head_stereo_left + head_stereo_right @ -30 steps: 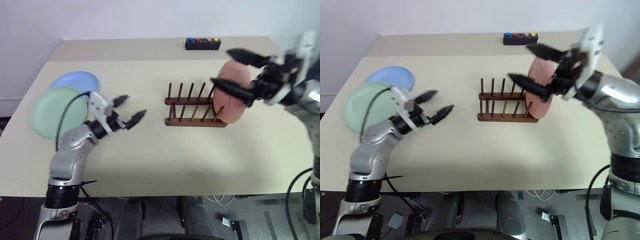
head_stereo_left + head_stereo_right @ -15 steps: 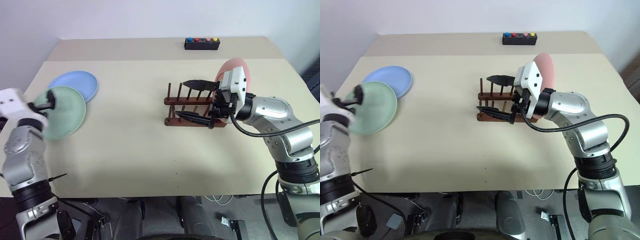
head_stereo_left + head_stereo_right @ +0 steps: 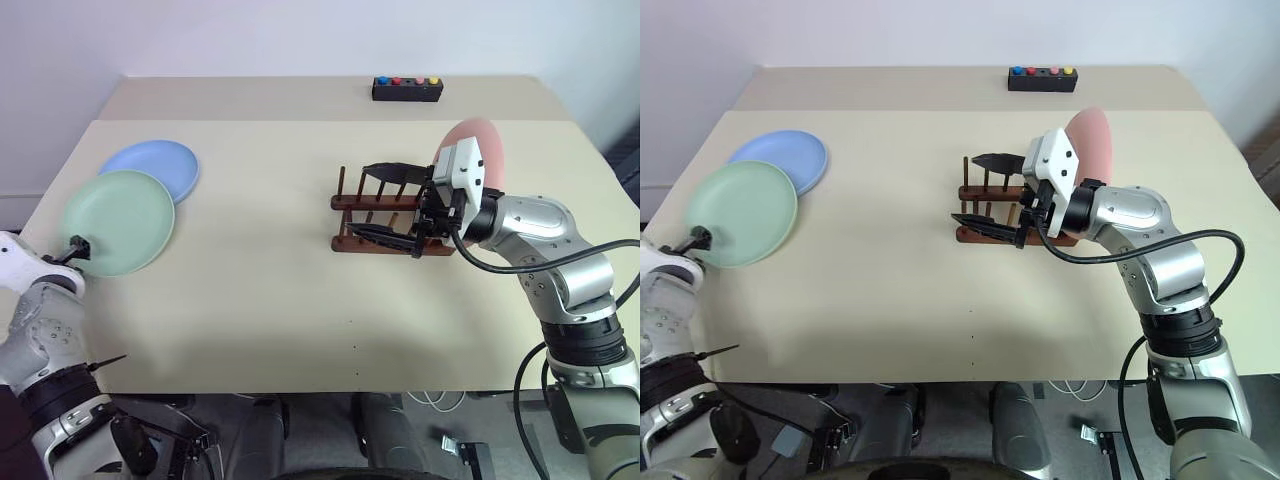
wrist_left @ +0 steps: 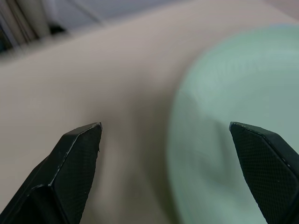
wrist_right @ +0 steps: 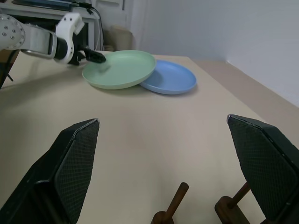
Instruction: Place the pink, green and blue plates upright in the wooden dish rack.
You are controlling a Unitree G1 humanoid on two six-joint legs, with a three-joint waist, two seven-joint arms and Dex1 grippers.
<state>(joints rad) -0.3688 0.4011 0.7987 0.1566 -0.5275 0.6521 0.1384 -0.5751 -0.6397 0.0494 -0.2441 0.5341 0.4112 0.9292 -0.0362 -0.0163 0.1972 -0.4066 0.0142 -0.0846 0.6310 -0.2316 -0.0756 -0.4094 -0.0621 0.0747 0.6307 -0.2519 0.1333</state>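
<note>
green plate (image 3: 118, 221): flat on the table (image 3: 300, 300), far to the left of the rack, its far rim lapping over the blue plate.
blue plate (image 3: 155, 167): flat, just behind the green plate and partly under it, likewise well left of the rack.
pink plate (image 3: 482, 150): already upright at the right end of the rack, behind the right arm.
rack (image 3: 385, 213): mid-table, rails running left to right, most slots to the left of the pink plate free.
left gripper (image 3: 695, 239): at the near left rim of the green plate, fingers spread wide on either side of the rim in the wrist view, gripping nothing; contact with the rim unclear.
right gripper (image 3: 392, 203): hovering at the rack, pointing left, fingers spread wide, nothing held.
deciding relation: green plate directly ahead of the left gripper, rim lined up between the fingers; right gripper well apart from both flat plates, so left arm much the nearer.
likely next move: closing on the green rim, then lifting it clear of the blue plate and carrying it rightward to the rack.
</note>
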